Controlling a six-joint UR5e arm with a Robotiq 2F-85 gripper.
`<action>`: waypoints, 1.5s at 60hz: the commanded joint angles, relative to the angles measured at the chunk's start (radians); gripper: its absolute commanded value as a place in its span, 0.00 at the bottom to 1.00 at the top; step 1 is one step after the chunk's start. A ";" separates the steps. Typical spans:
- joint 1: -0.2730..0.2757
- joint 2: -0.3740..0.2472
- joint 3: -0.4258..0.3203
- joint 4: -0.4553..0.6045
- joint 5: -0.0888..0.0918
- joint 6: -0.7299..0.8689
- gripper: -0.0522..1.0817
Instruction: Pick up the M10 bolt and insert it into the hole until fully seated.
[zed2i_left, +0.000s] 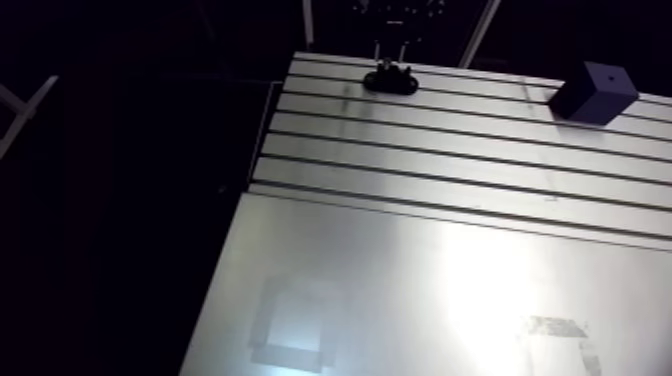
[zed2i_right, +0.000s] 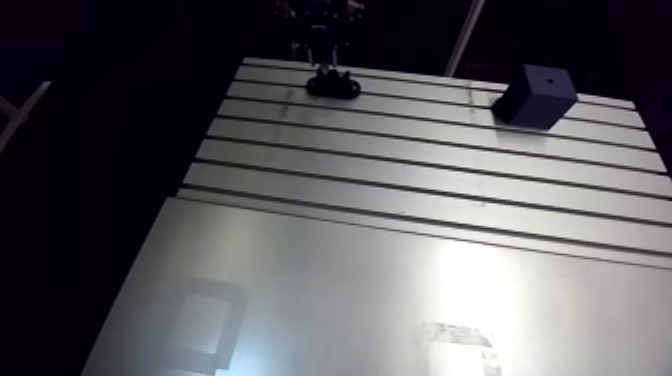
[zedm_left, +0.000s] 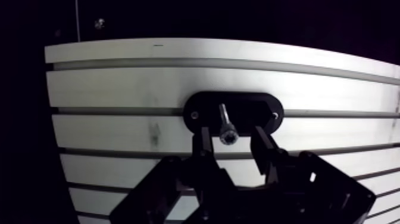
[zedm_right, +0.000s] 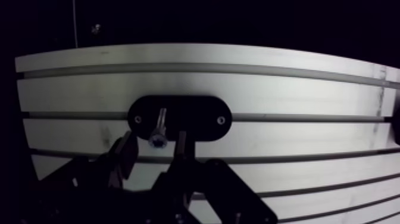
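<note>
The M10 bolt (zedm_left: 227, 127) stands in a black oval holder (zedm_left: 265, 106) on the slotted table, its socket head up. In the wrist view my gripper (zedm_left: 232, 142) is open, one finger on each side of the bolt head with a gap showing on both sides. In the arm view the gripper (zed2i_left: 392, 48) hangs over the holder (zed2i_left: 390, 81) at the table's far edge. A dark block (zed2i_left: 593, 92) with a small hole in its top face sits at the far right of the table.
The slotted aluminium table (zed2i_left: 430, 160) gives way to a smooth plate (zed2i_left: 400, 290) nearer the camera. The table's far edge lies just beyond the holder, and its left edge drops into darkness.
</note>
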 joint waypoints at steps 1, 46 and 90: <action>-0.002 0.006 -0.001 0.001 0.003 -0.001 0.52; 0.000 0.009 0.006 0.001 0.011 -0.004 0.57; 0.000 0.013 0.002 0.001 0.008 -0.004 0.63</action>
